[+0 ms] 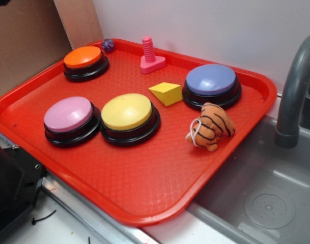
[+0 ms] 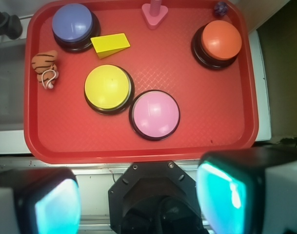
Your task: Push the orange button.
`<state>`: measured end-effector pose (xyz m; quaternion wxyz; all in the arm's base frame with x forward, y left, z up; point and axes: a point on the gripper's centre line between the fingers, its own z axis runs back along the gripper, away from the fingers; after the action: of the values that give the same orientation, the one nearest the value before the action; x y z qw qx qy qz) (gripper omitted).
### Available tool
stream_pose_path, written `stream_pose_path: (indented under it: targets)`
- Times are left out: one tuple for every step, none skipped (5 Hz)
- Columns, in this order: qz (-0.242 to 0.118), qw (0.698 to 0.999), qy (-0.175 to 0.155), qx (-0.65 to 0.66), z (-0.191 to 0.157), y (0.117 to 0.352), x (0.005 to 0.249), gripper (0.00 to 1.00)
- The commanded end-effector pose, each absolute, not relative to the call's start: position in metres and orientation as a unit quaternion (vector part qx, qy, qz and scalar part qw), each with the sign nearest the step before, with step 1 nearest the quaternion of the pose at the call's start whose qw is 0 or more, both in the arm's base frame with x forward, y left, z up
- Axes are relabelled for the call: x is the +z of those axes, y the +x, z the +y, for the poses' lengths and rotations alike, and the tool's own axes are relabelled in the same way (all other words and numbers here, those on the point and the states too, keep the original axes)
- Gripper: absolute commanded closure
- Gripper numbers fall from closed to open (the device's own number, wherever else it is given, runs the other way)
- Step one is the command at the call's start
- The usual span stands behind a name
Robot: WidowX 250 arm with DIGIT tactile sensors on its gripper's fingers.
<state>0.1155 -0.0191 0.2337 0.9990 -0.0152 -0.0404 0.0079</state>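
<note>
While the jaws stand released, their two pads spread wide at the lower corners of the wrist view with nothing between them, the gripper (image 2: 138, 200) hangs high above the near edge of the scene, well apart from every button. Largest of all is the grey sink (image 1: 266, 198), its basin lying just beside the tray, with a grey faucet (image 1: 297, 91) curving up at its back. On the worktop (image 1: 58, 223) beside it sits the red tray (image 1: 144, 183), which carries everything else.

Four dome buttons on black bases rest on the tray. The orange button (image 1: 83, 57) sits alone in one far corner of the tray, at the upper left of the exterior view and at the upper right of the wrist view (image 2: 221, 40). The purple button (image 1: 212, 80) sits near the opposite far corner. The yellow button (image 1: 127, 112) and the pink button (image 1: 69, 114) lie side by side nearer the middle, touching or nearly so.

A striped orange toy tiger (image 1: 212, 127) lies on its side near the purple button. A yellow wedge block (image 1: 167, 92) rests between the yellow and purple buttons, just beside the purple one. A pink screw toy (image 1: 150, 55) stands upright at the far rim. Smallest is a purple ball-like object (image 1: 108, 44) beside the orange button, too small to identify.
</note>
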Motion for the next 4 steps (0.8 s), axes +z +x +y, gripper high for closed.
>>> stream_pose_path:
  targets:
    - [-0.04,0.999,-0.015,0.008,-0.019,0.116,0.234,0.0]
    - [-0.043,0.994,0.022,0.103,0.014,0.166,0.194,0.0]
    - [-0.075,0.98,0.031,0.183,0.052,0.212,0.161,0.0]
    - [-0.104,0.958,0.043,0.265,0.081,0.233,0.139,0.0]
